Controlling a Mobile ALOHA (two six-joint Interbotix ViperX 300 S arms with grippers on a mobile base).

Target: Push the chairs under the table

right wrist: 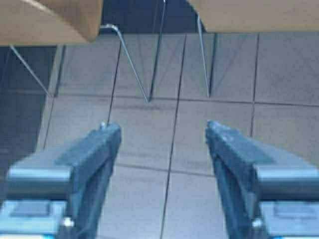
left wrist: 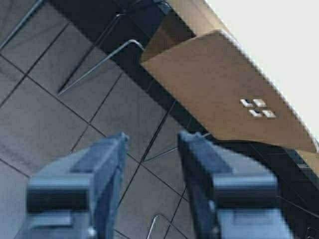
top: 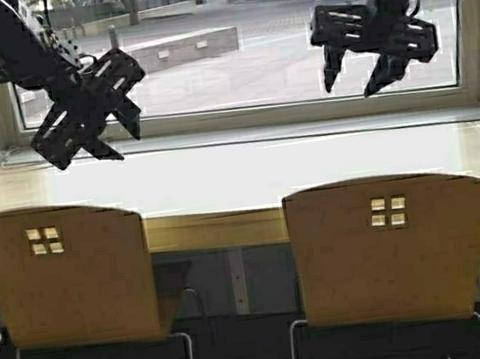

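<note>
tan chairs point(top: 66, 273), pale table point(top: 248, 174), black pincers

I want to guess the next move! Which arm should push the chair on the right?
Probably the right: its open end effector hangs in front of the right chair; the left end effector is in front of the other chair.

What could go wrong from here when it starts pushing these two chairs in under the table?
1. Both grippers, left and right, hang open in front of the chairs; lowering them could strike the chair backs.
2. The left chair and right chair have curved backrests, so a push off-centre may twist a chair.
3. Thin metal legs might catch on floor tile joints.
</note>
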